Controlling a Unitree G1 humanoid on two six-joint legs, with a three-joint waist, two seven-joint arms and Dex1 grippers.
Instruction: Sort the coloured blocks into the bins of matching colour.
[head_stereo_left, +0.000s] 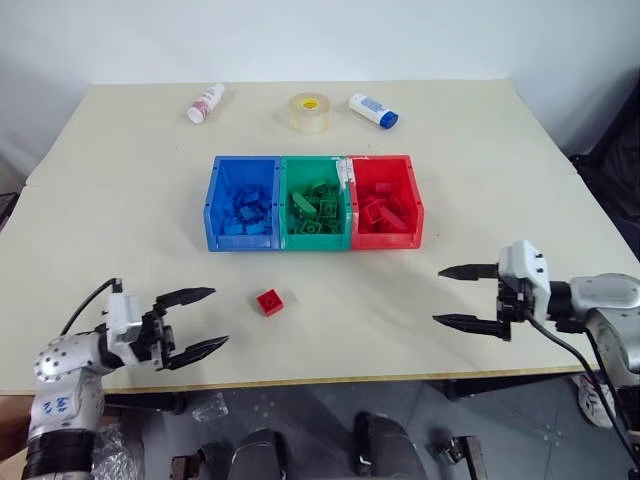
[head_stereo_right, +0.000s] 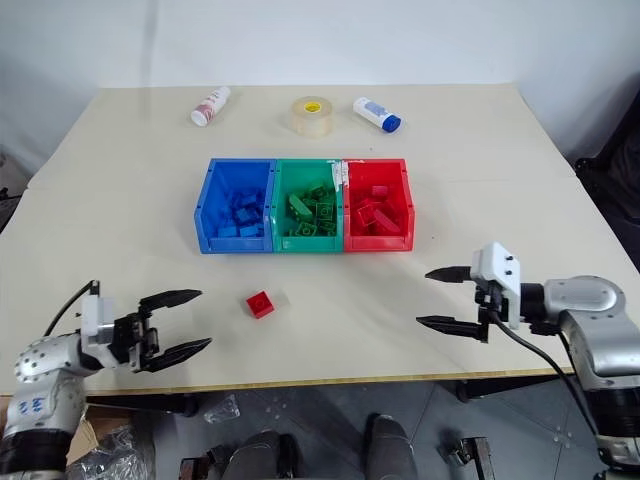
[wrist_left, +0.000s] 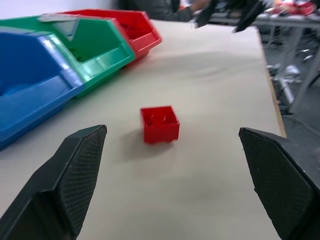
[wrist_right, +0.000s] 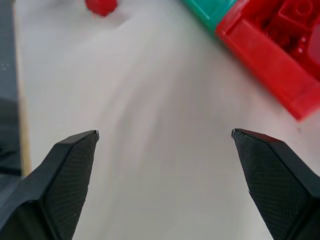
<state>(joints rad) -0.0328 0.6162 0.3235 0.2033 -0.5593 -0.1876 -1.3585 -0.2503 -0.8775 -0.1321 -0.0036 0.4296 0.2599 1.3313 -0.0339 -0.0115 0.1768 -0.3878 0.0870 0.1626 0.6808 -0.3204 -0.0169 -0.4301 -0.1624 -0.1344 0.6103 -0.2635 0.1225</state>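
One red block lies alone on the table in front of the bins, and my left wrist view shows this red block just ahead of my open fingers. My left gripper is open to the block's left, a short gap away. Out at the table's right side, my right gripper is open with nothing in it. The blue bin, green bin and red bin stand side by side mid-table, each holding several blocks of its own colour.
Two white bottles and a tape roll lie along the far side of the table. The table's front edge runs just below both grippers.
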